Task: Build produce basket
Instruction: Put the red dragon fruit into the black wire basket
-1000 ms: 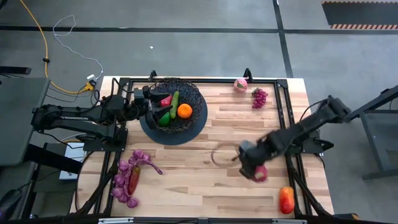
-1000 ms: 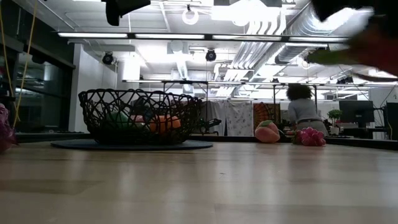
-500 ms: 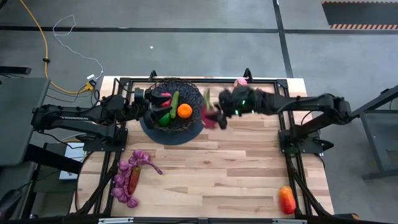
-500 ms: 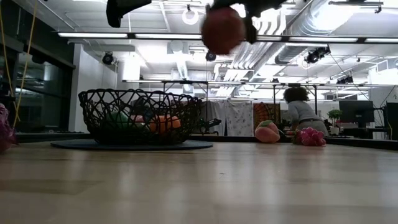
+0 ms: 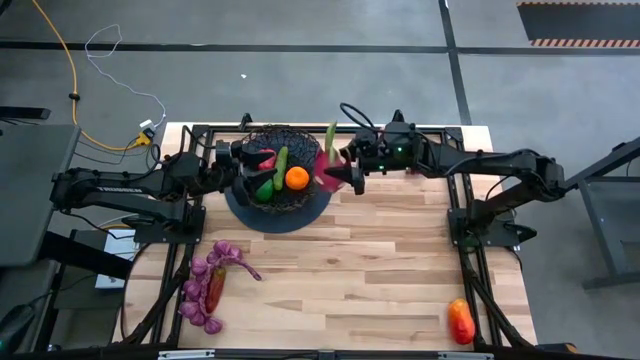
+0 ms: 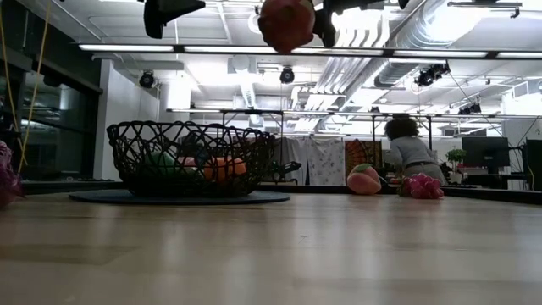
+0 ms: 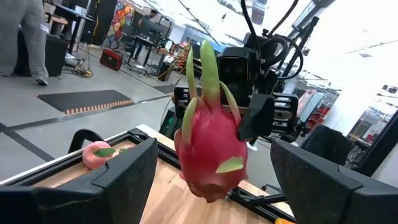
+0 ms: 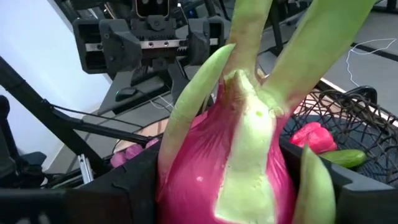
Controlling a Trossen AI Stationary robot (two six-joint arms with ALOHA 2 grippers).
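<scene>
Since half a second ago, the right gripper (image 5: 345,172) has carried the dragon fruit (image 5: 328,168) a little farther left, to the right rim of the basket (image 5: 315,160).

Its fingers are clamped on the pink, green-leaved fruit, held high above the table (image 5: 400,260) and not yet released. The left gripper (image 5: 238,162) waits at the basket's left rim with its fingers spread apart. Inside the basket lie an orange (image 5: 297,178), a cucumber (image 5: 281,160), a lime (image 5: 264,191) and a red fruit (image 5: 266,160). Left out on the table are a string of purple onions and a long red pepper at the near left, a mango (image 5: 460,320) at the near right, and a peach (image 6: 363,180) and small grapes (image 6: 423,186) at the far side. By my judgement, the task is roughly half done.
</scene>
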